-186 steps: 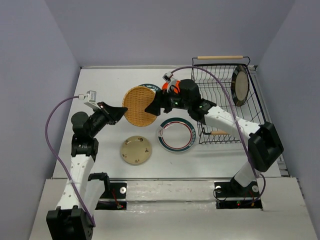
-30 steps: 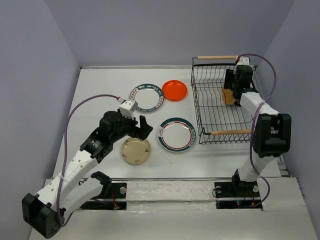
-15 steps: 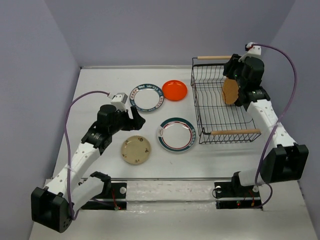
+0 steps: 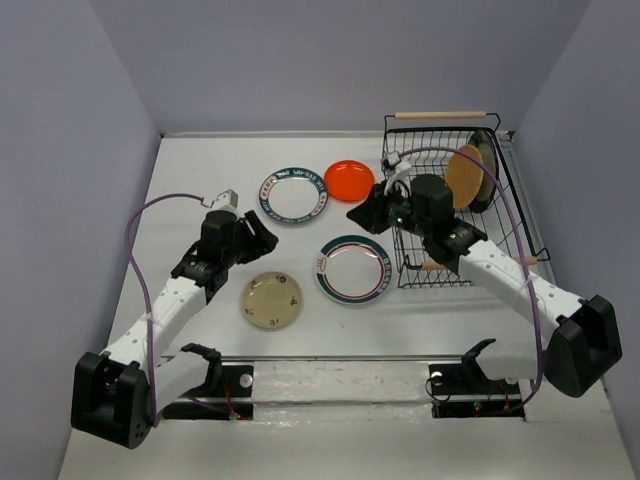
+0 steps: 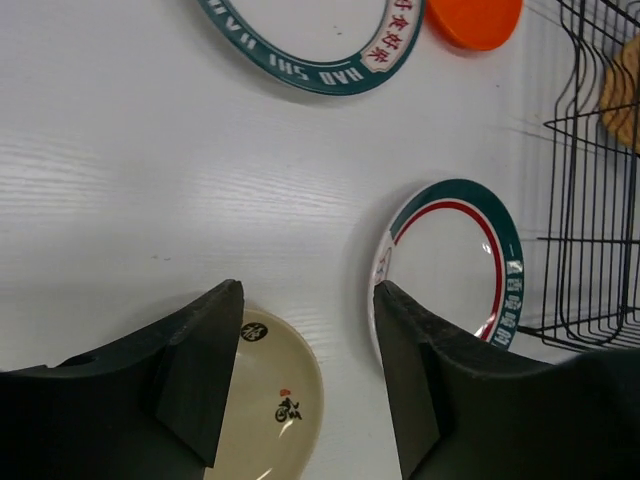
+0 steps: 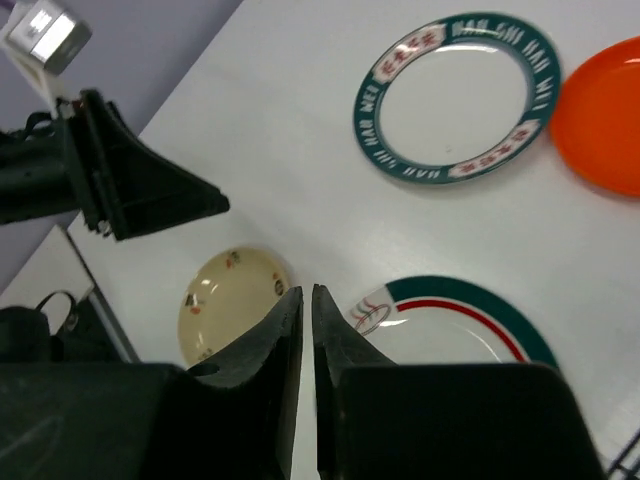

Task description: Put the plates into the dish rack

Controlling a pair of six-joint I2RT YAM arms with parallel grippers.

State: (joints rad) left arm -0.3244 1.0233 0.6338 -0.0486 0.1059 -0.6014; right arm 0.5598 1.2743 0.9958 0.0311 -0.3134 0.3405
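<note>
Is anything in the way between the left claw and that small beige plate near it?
Nothing visible is. The left gripper hangs above the table with its jaws open and nothing in them. Only bare tabletop lies between it and the beige plate, which lies flat with nothing on top of it.

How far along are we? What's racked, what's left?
Two of six look done: the woven tan plate and a dark-rimmed plate stand in the dish rack. Nothing is in hand: the left gripper is open, the right gripper shut, both empty. Four lie on the table: lettered-rim plate, orange plate, striped-rim plate, beige plate.
</note>
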